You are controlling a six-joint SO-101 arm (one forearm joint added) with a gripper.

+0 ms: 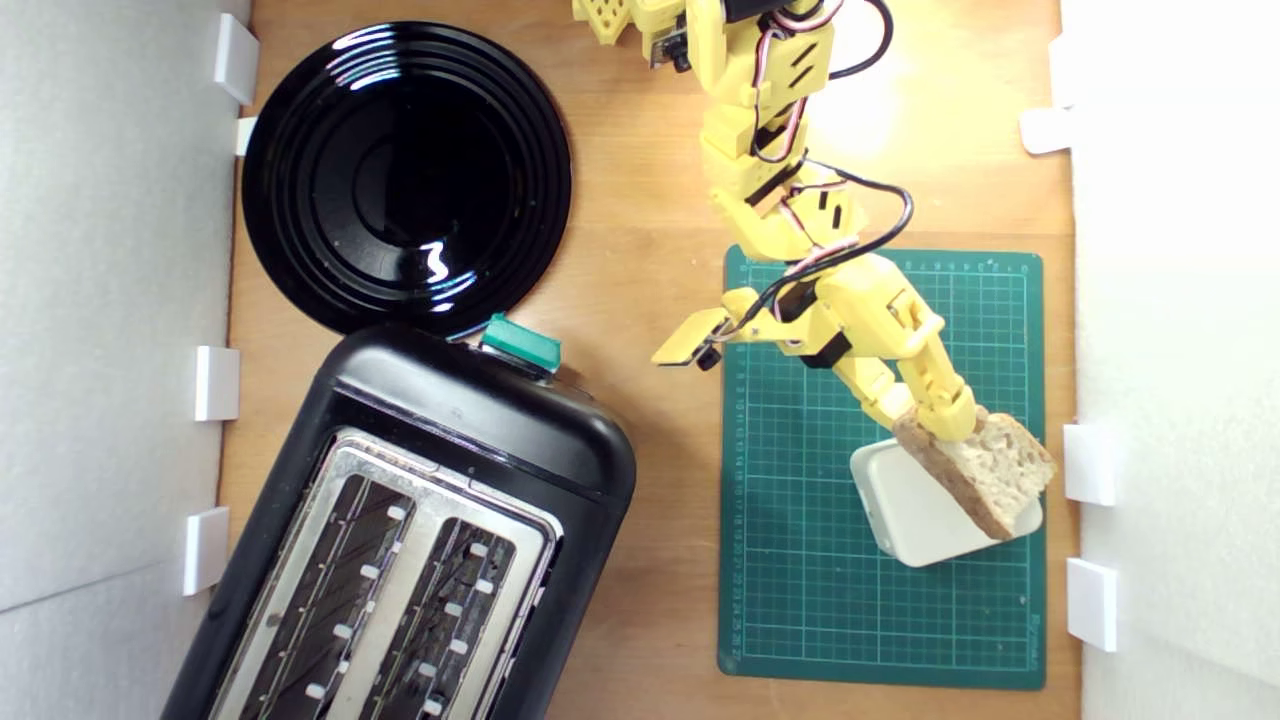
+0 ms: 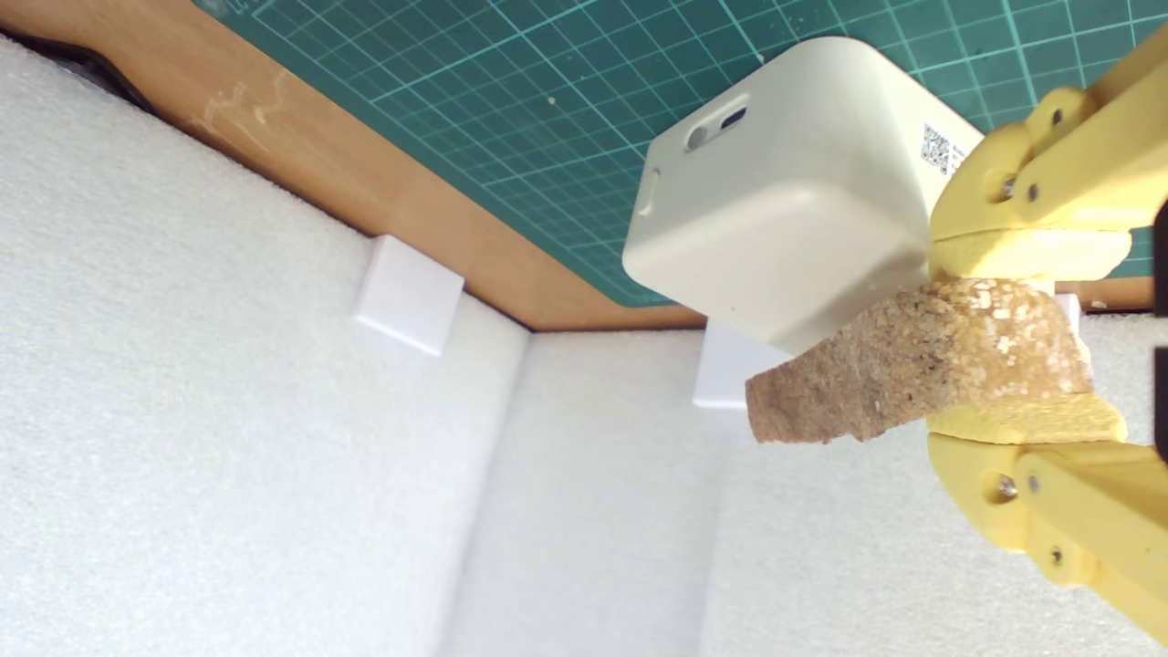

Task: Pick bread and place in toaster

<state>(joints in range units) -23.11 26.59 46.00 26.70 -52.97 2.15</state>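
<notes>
Yellow printed gripper (image 2: 1022, 342) was clamped on the crusty brown half-oval bread slice (image 2: 912, 374) over the cream rounded box (image 2: 785, 228); looked light, crumbly, best pinched by crust.

A glossy black plate (image 1: 405, 175) sits on the wooden table (image 1: 640, 200); a cream box (image 1: 915, 510) rests on a green cutting mat (image 1: 800, 560), white foam walls (image 1: 100, 250) around.

The yellow arm (image 1: 770, 200) enters from twelve o'clock in the exterior view and reaches down toward five o'clock, forearm bent at the elbow. Its gripper (image 1: 945, 420) is clamped on the bread (image 1: 985, 470), a finger (image 2: 1027, 255) pressing each cut face.
</notes>
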